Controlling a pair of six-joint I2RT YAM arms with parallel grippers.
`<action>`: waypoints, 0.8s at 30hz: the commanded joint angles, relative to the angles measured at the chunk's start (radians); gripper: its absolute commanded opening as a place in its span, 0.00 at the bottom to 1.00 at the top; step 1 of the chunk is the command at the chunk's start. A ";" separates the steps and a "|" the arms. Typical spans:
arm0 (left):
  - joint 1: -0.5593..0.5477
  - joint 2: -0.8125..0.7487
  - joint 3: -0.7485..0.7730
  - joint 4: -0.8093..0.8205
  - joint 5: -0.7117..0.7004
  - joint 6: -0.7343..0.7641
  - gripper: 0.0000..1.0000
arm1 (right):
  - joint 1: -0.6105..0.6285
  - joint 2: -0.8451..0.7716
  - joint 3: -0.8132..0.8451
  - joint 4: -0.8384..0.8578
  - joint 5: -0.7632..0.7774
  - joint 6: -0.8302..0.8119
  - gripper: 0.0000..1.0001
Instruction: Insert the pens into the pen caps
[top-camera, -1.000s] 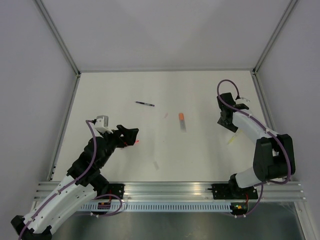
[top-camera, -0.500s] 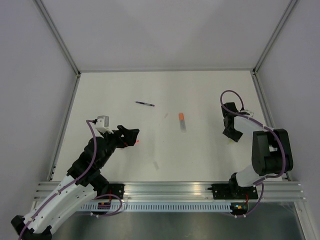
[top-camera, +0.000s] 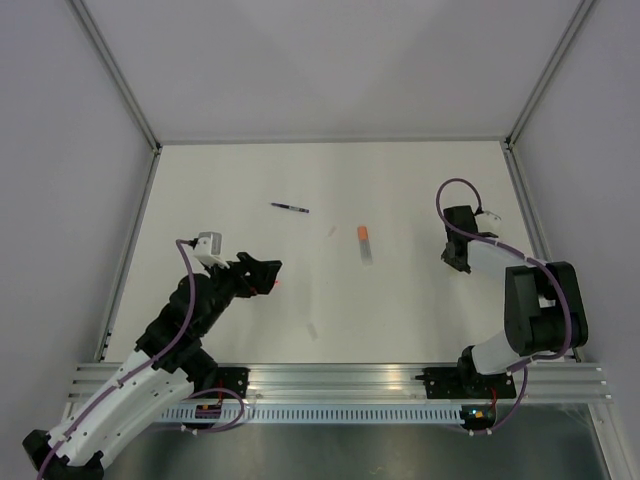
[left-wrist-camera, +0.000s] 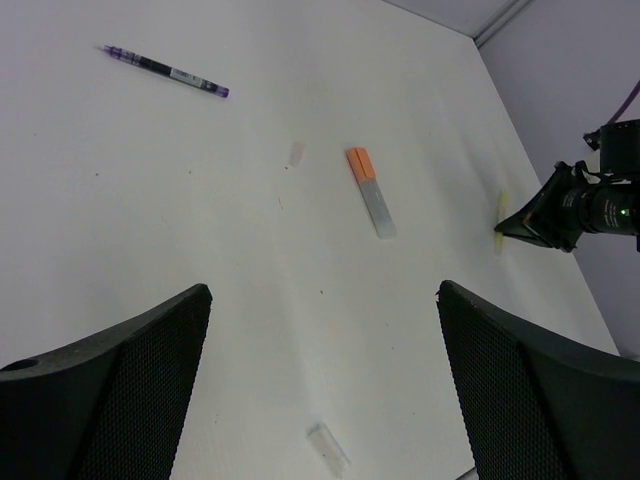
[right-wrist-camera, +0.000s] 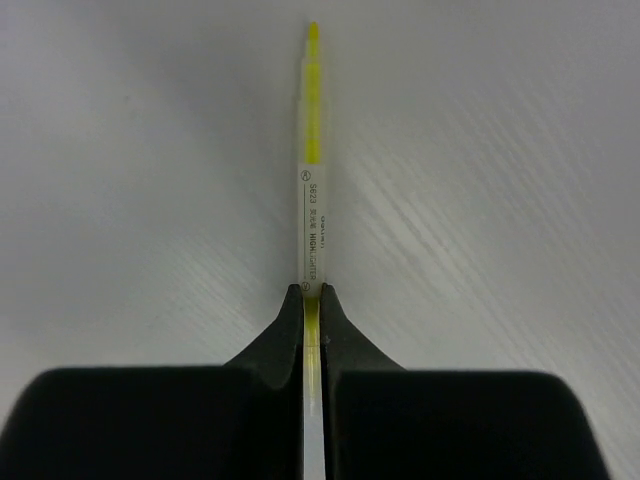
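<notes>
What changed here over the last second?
The right gripper came down onto the yellow pen and closed on it. The left gripper, the purple pen and the orange cap stayed where they were.

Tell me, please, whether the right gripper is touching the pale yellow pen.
Touching. The right wrist view shows the right gripper shut on the pale yellow pen, with both fingertips pressed against its barrel and no gap.

Left end effector (top-camera: 267, 277): fingers spread wide, arm stretched forward. Right end effector (right-wrist-camera: 311, 292): fingers pinched on yellow pen (right-wrist-camera: 312, 200).
</notes>
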 joint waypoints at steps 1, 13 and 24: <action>-0.003 0.014 -0.012 0.063 0.083 0.015 0.98 | 0.037 0.065 -0.050 0.017 -0.222 -0.103 0.00; -0.003 0.284 0.111 0.111 0.321 -0.056 0.94 | 0.187 -0.200 -0.045 0.129 -0.451 -0.283 0.00; -0.003 0.431 0.134 0.384 0.622 -0.033 0.90 | 0.350 -0.619 -0.166 0.378 -0.695 -0.164 0.00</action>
